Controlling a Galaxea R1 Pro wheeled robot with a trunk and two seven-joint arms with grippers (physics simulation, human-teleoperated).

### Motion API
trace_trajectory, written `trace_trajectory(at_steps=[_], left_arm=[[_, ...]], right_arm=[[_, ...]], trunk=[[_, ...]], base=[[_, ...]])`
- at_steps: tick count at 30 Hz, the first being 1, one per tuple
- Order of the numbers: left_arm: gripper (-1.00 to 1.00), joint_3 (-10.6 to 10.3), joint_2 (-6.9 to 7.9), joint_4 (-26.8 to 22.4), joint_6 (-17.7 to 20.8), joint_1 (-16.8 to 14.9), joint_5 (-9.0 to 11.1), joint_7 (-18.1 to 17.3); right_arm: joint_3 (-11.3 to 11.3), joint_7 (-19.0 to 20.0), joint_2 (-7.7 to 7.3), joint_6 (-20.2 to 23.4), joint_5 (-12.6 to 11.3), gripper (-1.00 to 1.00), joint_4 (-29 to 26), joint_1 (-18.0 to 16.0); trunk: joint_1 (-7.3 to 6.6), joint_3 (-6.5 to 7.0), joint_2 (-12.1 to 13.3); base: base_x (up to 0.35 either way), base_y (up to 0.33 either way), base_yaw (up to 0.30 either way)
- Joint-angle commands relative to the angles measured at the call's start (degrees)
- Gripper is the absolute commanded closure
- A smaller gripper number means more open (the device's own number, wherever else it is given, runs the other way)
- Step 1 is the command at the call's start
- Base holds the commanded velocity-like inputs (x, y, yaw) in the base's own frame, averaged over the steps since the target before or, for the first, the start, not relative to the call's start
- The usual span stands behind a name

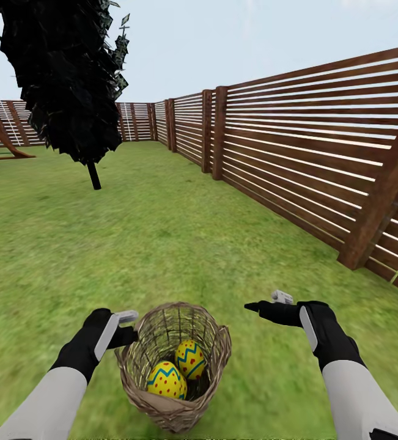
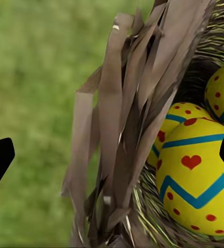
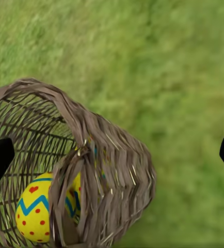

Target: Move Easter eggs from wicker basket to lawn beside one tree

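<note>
Fingers of the left gripper [image 1: 127,326] stand apart astride the rim of the wicker basket [image 1: 139,360], one tip outside the weave, the other over the Easter eggs [image 2: 197,175] inside; nothing is clamped; three eggs show in the left wrist view, two [image 1: 177,370] from the head camera; right gripper [image 1: 266,302] hangs spread and empty just beside the basket's far rim, apart from it; lawn [image 1: 162,244] lies beneath; fence [image 1: 321,146] stands beyond

One wicker basket [image 1: 173,366] holds three Easter eggs [image 2: 197,178]; one dark columnar tree [image 1: 64,79]; two grippers [image 1: 125,324].
</note>
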Motion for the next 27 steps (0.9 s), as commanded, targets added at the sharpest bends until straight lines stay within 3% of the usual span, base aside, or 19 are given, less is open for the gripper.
trace_trajectory(at_steps=[1, 7, 13, 27], left_arm=[[-1.00, 0.0, 0.01, -0.1, 0.2, 0.0, 0.6, 0.5], [-1.00, 0.0, 0.00, -0.1, 0.3, 0.0, 0.6, 0.5], [-1.00, 0.0, 0.04, -0.2, 3.1, 0.0, 0.6, 0.5], [-1.00, 0.0, -0.01, -0.2, 3.3, 0.0, 0.6, 0.5]], right_arm=[[-0.2, 0.4, 0.02, 0.3, 0.2, -1.00, 0.0, 0.0], [-0.2, 0.4, -0.02, 0.3, 0.3, -1.00, 0.0, 0.0], [-0.1, 0.4, -0.06, 0.3, 0.3, -1.00, 0.0, 0.0], [-0.2, 0.4, -0.21, 0.3, 0.2, -1.00, -0.2, 0.0]], trunk=[[0.21, -0.24, -0.4], [0.21, -0.24, -0.4], [1.53, -1.32, -2.8], [4.17, -3.47, -7.7]], base=[[0.000, 0.000, 0.000], [0.000, 0.000, 0.000], [0.000, 0.000, 0.000], [0.000, 0.000, 0.000]])
